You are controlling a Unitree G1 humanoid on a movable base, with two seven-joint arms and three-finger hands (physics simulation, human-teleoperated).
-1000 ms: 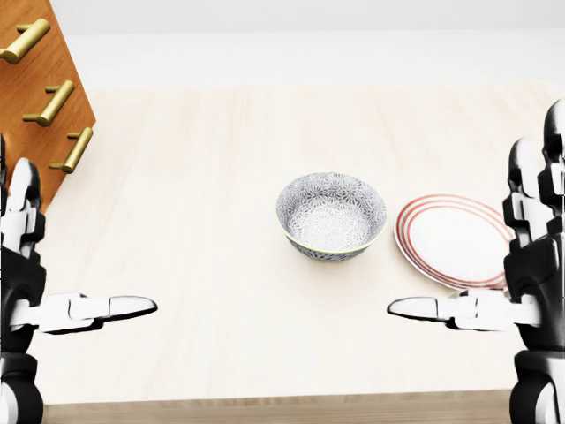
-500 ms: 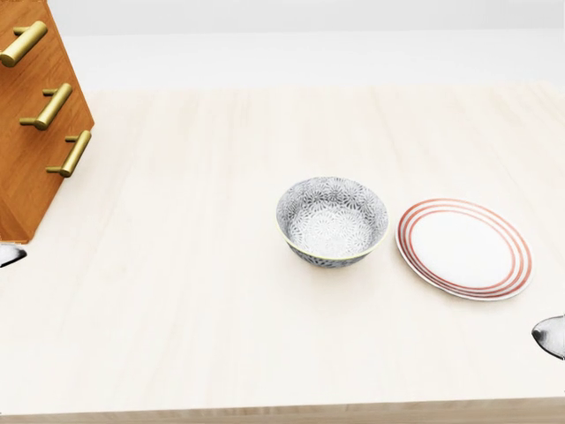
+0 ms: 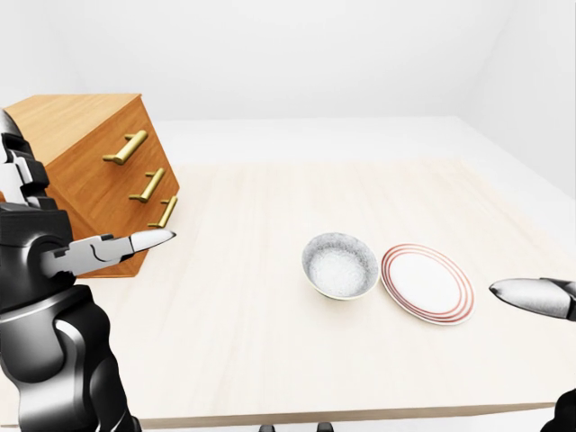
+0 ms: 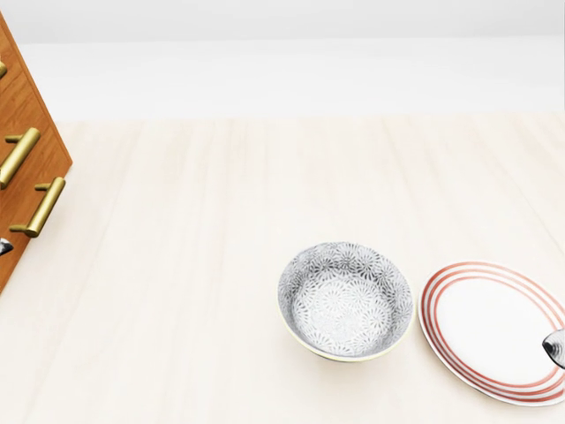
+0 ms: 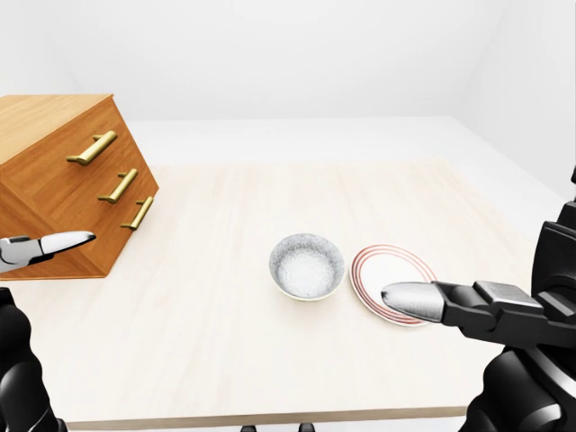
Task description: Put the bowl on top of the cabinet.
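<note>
On table (image 3: 234, 297): bowl (image 4: 345, 300) beside plate (image 4: 494, 329).

No lettering, labels, brands or numbers can be read anywhere in these views. The bowl (image 4: 345, 301) carries only a floral pattern, the plate (image 4: 494, 329) only red rings, and the cabinet (image 5: 63, 184) shows bare wood with brass handles, no markings.
</note>
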